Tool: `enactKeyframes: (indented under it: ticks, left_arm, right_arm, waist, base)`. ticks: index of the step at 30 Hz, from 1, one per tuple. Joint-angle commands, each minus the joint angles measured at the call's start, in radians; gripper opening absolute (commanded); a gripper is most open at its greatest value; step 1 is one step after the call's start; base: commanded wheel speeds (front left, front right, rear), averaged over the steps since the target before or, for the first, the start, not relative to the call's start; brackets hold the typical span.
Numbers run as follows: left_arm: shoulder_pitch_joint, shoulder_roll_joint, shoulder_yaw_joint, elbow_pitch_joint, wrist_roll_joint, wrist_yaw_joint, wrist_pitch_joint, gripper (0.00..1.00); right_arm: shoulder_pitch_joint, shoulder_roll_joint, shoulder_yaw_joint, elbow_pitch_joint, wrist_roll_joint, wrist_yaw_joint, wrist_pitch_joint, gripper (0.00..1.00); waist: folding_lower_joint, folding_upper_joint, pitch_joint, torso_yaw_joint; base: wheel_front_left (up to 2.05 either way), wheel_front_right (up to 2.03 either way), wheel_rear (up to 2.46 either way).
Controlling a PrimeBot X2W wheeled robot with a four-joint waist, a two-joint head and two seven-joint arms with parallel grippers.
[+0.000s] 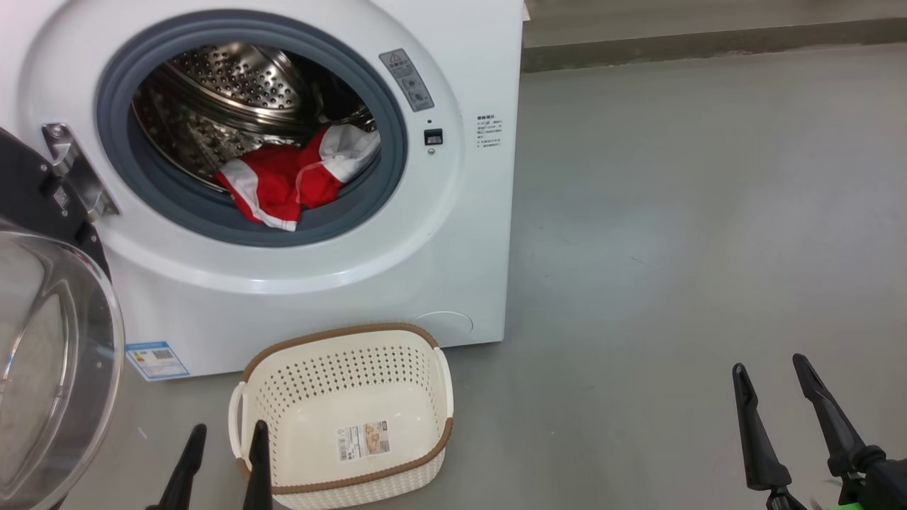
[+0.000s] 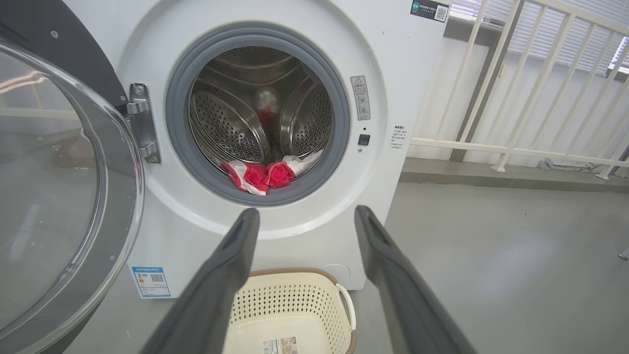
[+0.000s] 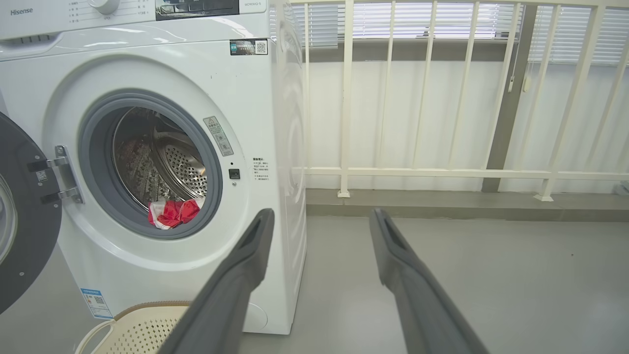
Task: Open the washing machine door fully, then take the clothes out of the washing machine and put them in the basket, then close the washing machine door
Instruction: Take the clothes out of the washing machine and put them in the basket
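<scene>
Head view: there is one washing machine (image 1: pixel 460 241). Its one washing machine door (image 1: pixel 57 354) stands swung open at the left. One basket (image 1: pixel 340 333) stands on the floor just in front, with no cloth in it. The clothes (image 1: pixel 287 180) lie at the near lip of the drum, partly on the grey gasket. There are two tools. The left tool (image 1: pixel 230 427) is by the basket's left handle and the right tool (image 1: pixel 770 363) is well apart at the right. Both have their fingers apart and hold nothing.

Left wrist view: the door glass is close at the left, so a reach toward the drum could knock it. I count one red-and-white heap, but I cannot tell if it is one garment or several.

Right wrist view: a shallow pinch could take only a fold. The rest would then drag over the gasket and fall beside the basket. Cloth left on the gasket would be caught when the door closes.
</scene>
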Motion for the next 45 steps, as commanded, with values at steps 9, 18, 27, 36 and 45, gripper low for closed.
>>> enactKeyframes:
  ticks: [9, 18, 27, 36, 45]
  left_arm:
    - [-0.021, 0.019, 0.019, -0.021, 0.024, 0.019, 0.004, 1.0]
    - [-0.028, 0.019, 0.006, -0.025, 0.02, 0.012, 0.0, 1.0]
    - [-0.031, 0.024, 0.008, -0.022, 0.015, 0.008, -0.01, 1.0]
    - [-0.033, 0.03, 0.006, -0.028, 0.018, 0.008, -0.015, 1.0]
    - [-0.048, 0.033, -0.007, -0.031, 0.046, 0.02, -0.023, 1.0]
  right_arm:
    - [-0.008, -0.016, 0.014, -0.038, -0.002, 0.005, -0.006, 1.0]
    - [-0.01, -0.016, 0.02, -0.042, -0.006, 0.005, 0.004, 1.0]
    - [-0.016, -0.016, 0.021, -0.038, -0.004, 0.005, 0.005, 1.0]
    - [-0.018, -0.016, 0.019, -0.037, -0.005, 0.005, 0.004, 1.0]
    - [-0.025, -0.016, 0.015, -0.039, -0.005, 0.005, 0.001, 1.0]
  waist:
    - [0.0, 0.0, 0.001, 0.013]
    - [0.0, 0.0, 0.004, 0.012]
    - [0.0, 0.0, 0.011, 0.013]
    - [0.0, 0.0, 0.015, 0.017]
    - [0.0, 0.0, 0.027, 0.026]
  base:
    - [0.0, 0.0, 0.0]
    - [0.66, -0.66, 0.01]
    - [1.18, -1.18, 0.0]
    - [0.16, -0.16, 0.0]
    - [0.0, 0.0, 0.0]
